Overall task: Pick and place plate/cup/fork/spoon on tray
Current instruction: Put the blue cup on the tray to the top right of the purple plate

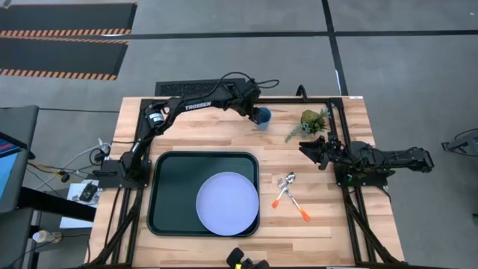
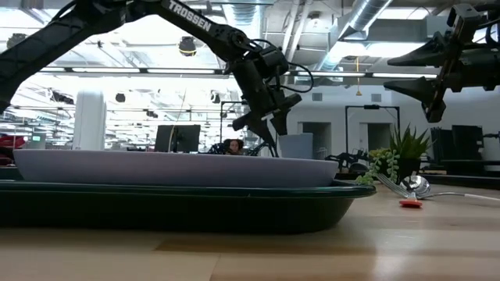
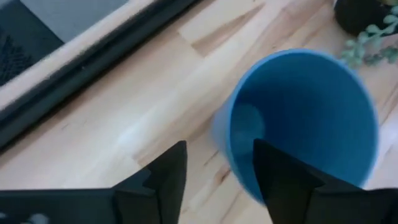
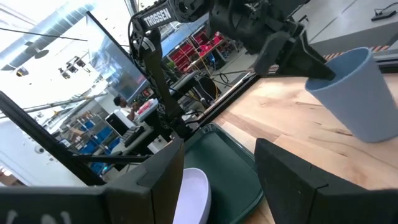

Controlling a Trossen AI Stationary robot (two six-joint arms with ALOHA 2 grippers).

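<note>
High view looks straight down; low view sits level at the surface (image 2: 312, 250) — both share the tray (image 1: 160, 194).

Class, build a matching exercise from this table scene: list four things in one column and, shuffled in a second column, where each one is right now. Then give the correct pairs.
Things
1. plate
2. cup
3. fork and spoon
4. right gripper

Places
A. bare wood to the right of the tray
B. at the far edge of the table, at the left gripper
C. lying on the tray
D. raised near the small plant, holding nothing

Pairs: 1-C, 2-B, 3-A, 4-D
</note>
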